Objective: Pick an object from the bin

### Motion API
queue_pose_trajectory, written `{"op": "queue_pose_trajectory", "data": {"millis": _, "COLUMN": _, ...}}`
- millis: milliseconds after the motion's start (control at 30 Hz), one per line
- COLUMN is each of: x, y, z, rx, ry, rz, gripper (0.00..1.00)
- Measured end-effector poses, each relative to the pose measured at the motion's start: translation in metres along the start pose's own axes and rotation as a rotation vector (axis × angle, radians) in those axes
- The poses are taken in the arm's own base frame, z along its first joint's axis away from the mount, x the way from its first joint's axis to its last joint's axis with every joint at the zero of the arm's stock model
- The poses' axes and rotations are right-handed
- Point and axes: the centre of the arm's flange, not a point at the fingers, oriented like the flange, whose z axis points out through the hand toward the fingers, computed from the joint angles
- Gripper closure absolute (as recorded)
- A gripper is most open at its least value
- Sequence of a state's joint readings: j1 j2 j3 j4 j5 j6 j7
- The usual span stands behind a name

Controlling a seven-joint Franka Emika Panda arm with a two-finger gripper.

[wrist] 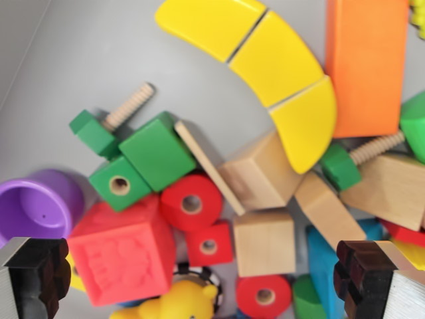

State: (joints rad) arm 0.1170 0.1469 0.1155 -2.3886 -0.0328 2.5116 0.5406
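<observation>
My gripper [212, 282] sits nearest the lens, its two dark ribbed pads [41, 269] at the bottom corners of the wrist view, spread wide apart with nothing between them but the heap below. Directly under that gap lie the plain wooden cube [263, 241], a small red drilled block [209, 245] and a red wheel [192, 203] just beside it. I judge the wooden cube the best candidate: rigid, light, flat-sided and not slick, so I would close on two opposite faces. The red embossed cube [121, 252] toward the wrist view's left looks softer and may squash. A yellow toy [178, 302] crowds the bottom edge. Farther out sit green blocks [147, 157] on a threaded wooden bolt [127, 106], a purple cup [38, 203], a segmented yellow arch [279, 63] and an orange block [366, 63]. The grey bin floor [86, 46] is smooth and bare at the upper left; elsewhere pieces touch, leaving little finger room.
</observation>
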Motion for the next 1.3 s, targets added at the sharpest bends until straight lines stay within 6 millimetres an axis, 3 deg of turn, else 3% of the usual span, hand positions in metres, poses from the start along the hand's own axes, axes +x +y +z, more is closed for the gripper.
{"op": "queue_pose_trajectory", "data": {"millis": 567, "x": -0.039, "y": -0.038, "z": 0.048, "rx": 0.012, "ry": 0.011, "rz": -0.192, "gripper": 0.00}}
{"op": "queue_pose_trajectory", "data": {"millis": 1000, "x": -0.040, "y": -0.037, "z": 0.101, "rx": 0.011, "ry": 0.008, "rz": -0.201, "gripper": 0.00}}
{"op": "queue_pose_trajectory", "data": {"millis": 1300, "x": -0.039, "y": -0.038, "z": 0.125, "rx": 0.012, "ry": 0.010, "rz": -0.200, "gripper": 0.00}}
